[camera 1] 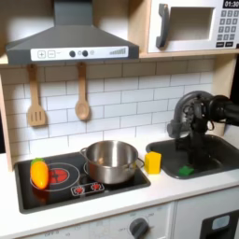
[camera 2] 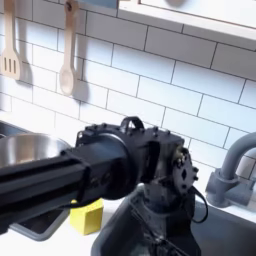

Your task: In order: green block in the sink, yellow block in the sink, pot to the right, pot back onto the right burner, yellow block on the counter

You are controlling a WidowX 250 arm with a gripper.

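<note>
On the counter (camera 1: 173,191), pot (camera 1: 110,161) and yellow block (camera 1: 153,162)

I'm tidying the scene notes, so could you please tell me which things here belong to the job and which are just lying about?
Part of the job:
green block, in the sink
yellow block, on the counter
pot, on the cooktop
tool, reaching down into the sink

Just lying about:
orange oval toy
two wooden utensils on the wall
microwave
</note>
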